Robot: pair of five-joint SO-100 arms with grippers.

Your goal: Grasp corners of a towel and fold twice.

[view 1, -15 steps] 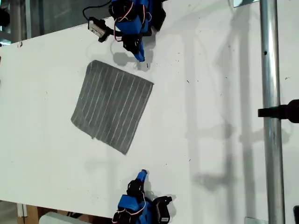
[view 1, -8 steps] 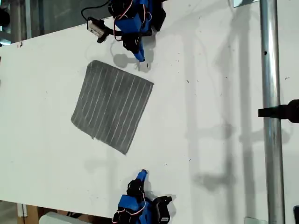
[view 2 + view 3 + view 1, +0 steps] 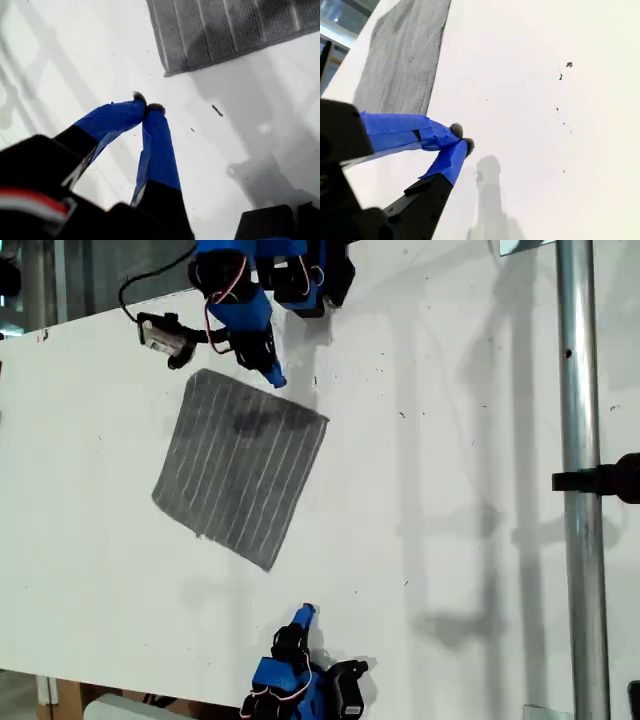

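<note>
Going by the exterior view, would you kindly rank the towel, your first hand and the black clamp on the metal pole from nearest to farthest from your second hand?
From my second hand, at the exterior view's bottom edge:
1. The towel, its nearest corner just above the hand.
2. My first hand, by the towel's far edge, near the view's top.
3. The black clamp, far to the view's right.

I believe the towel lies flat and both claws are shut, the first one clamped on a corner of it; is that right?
Not quite. The towel lies flat and both my first claw and my second claw are shut, but the first holds nothing: the first wrist view shows its tips closed on each other over the table, short of the corner.
</note>
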